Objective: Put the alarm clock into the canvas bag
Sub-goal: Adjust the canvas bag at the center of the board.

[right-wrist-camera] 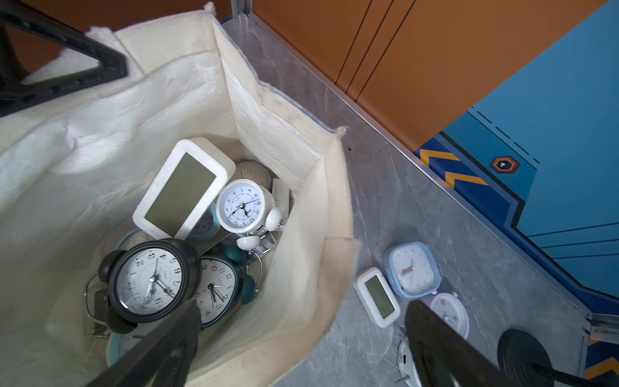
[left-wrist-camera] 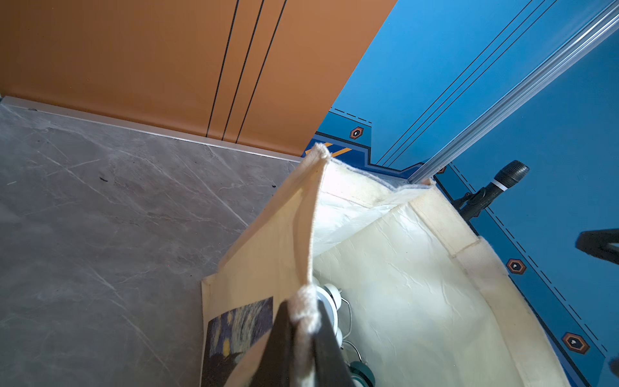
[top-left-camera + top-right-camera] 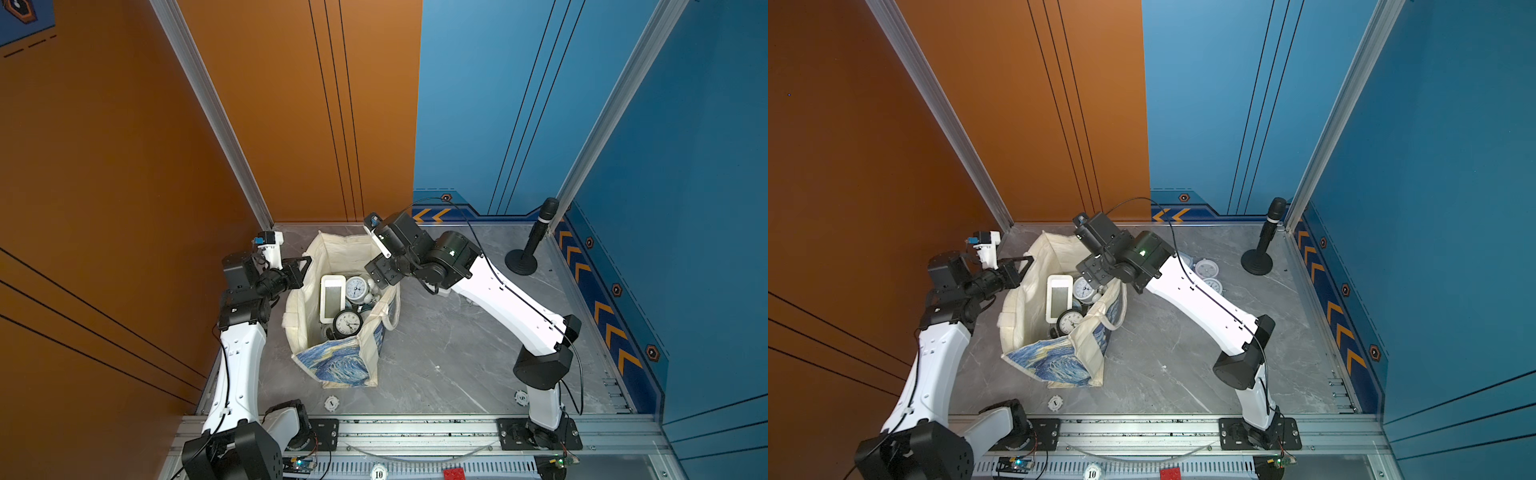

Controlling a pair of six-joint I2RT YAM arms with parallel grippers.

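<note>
1. Left wrist view: the left end effector [image 2: 305,321] is pinched shut on the upper edge of the cream canvas bag with a blue-and-yellow swirl print [image 2: 264,254]. If that thin fold slips, the mouth would likely sag closed.
2. The right end effector [image 1: 303,311] gapes wide and empty above the bag's mouth.
3. Clocks lie inside, a black round twin-bell alarm clock [image 1: 150,279] among them. A pale blue square alarm clock [image 1: 412,269] sits on the grey marble desk [image 1: 385,187] just beside the bag, where a reach could nudge the wall.
</note>
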